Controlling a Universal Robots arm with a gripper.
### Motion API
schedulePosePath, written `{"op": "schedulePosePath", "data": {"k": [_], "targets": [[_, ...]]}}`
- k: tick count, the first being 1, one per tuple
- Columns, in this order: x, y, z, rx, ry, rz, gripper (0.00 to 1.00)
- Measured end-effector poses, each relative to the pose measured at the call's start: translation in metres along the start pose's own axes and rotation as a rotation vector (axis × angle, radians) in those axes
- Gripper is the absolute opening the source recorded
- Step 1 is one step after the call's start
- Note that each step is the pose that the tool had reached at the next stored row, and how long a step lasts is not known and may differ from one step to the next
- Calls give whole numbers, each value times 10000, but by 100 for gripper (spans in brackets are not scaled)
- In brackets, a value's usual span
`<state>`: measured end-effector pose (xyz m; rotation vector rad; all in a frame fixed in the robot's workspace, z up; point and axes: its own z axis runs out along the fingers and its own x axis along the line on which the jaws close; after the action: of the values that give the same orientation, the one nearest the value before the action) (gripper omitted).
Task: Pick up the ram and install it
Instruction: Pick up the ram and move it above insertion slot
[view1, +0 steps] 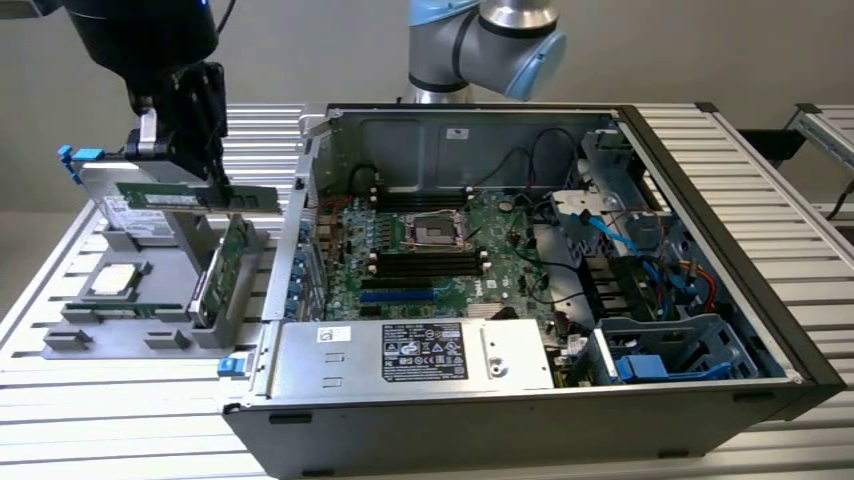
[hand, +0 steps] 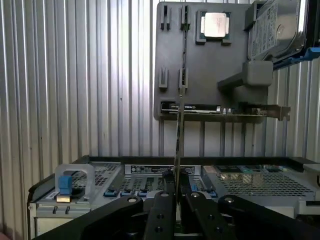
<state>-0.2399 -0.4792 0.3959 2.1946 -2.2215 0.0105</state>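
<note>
Black gripper (hand: 176, 195), its jaws pinching the flat faces of the ram (view1: 200, 197), a long, narrow green circuit-board stick. In the exterior view the stick hangs at 10 o'clock above the grey plastic parts tray (view1: 120, 345), long axis running 9 to 3. The black memory slots (view1: 424, 262) on the green motherboard (view1: 501, 250) lie toward 4 o'clock, beyond the near wall of the open black computer case (view1: 727, 210).

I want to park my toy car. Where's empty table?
Bare slatted table in front of the gray parts tray, at the exterior view's left of the computer case. Crowded: the tray, below the gripper holding the ram.
</note>
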Motion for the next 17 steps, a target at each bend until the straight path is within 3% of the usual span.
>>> {"op": "schedulePosePath", "data": {"k": [17], "targets": [[-62, -761, -12, -1, -49, -9, 13]]}}
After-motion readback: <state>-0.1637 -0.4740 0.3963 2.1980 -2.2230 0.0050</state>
